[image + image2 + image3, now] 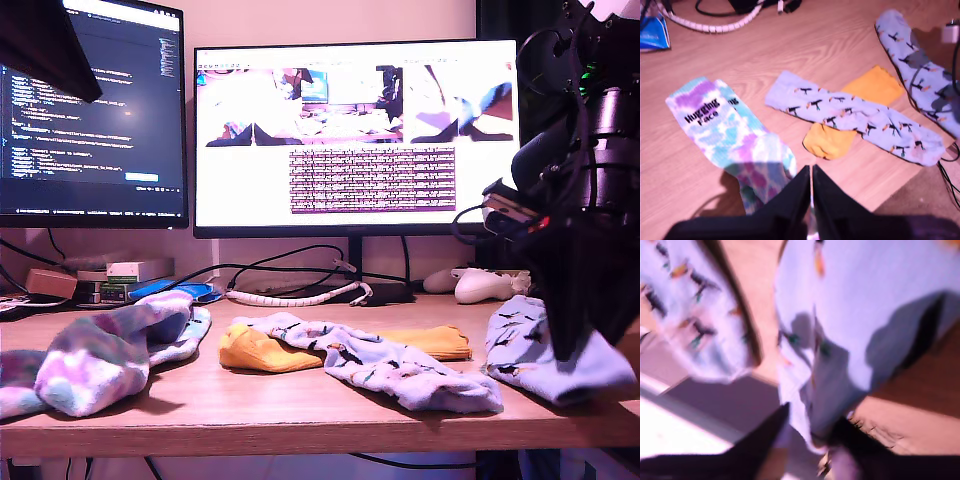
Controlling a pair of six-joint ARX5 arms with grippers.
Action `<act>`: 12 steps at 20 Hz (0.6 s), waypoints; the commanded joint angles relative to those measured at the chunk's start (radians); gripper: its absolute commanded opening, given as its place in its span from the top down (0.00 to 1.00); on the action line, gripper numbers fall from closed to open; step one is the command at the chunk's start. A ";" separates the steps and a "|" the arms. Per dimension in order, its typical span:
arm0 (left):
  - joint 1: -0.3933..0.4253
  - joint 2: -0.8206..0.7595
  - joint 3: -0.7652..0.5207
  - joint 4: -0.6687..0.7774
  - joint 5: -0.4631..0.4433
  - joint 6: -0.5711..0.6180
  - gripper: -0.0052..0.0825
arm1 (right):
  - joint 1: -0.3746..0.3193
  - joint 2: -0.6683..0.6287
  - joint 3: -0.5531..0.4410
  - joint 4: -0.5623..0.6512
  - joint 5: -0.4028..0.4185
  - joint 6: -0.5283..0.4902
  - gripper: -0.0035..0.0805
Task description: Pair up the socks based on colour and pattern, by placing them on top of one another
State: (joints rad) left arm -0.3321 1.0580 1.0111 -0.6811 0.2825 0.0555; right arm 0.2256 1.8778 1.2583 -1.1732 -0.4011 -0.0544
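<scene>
Black lettering reading "Hugging Face" marks the cuff of a tie-dye sock (727, 137); text on the white-screened monitor (355, 135) stays illegible.

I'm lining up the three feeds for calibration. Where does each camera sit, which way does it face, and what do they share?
Exterior view: low at the desk edge, facing the monitors; my second arm hangs at the exterior view's right.
First wrist view: high above, looking down on the tie-dye sock; my first gripper shows, shut.
Second wrist view: close and blurred over a bird sock; my second gripper straddles its fabric.
Shared: all three show that bird sock, under that arm in the exterior view.
</scene>
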 commanded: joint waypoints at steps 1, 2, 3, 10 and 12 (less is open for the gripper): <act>0.000 0.003 -0.018 0.008 0.002 -0.002 0.96 | 0.003 -0.013 -0.020 0.001 0.027 -0.006 0.48; 0.000 0.003 -0.018 0.008 0.002 -0.002 0.96 | -0.001 -0.023 -0.020 0.003 0.032 -0.007 0.48; 0.000 0.003 -0.018 0.009 0.002 -0.002 0.96 | -0.012 -0.043 -0.020 0.007 0.041 -0.006 0.48; 0.000 0.003 -0.018 0.024 0.002 -0.002 0.96 | -0.071 -0.288 -0.020 0.055 0.122 -0.010 0.51; 0.000 0.003 -0.018 0.039 0.002 -0.002 0.96 | -0.071 -0.328 -0.020 0.185 0.165 -0.011 0.75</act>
State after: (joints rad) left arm -0.3321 1.0580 1.0111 -0.6559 0.2829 0.0551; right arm 0.1467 1.5299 1.2526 -1.0534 -0.2497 -0.0612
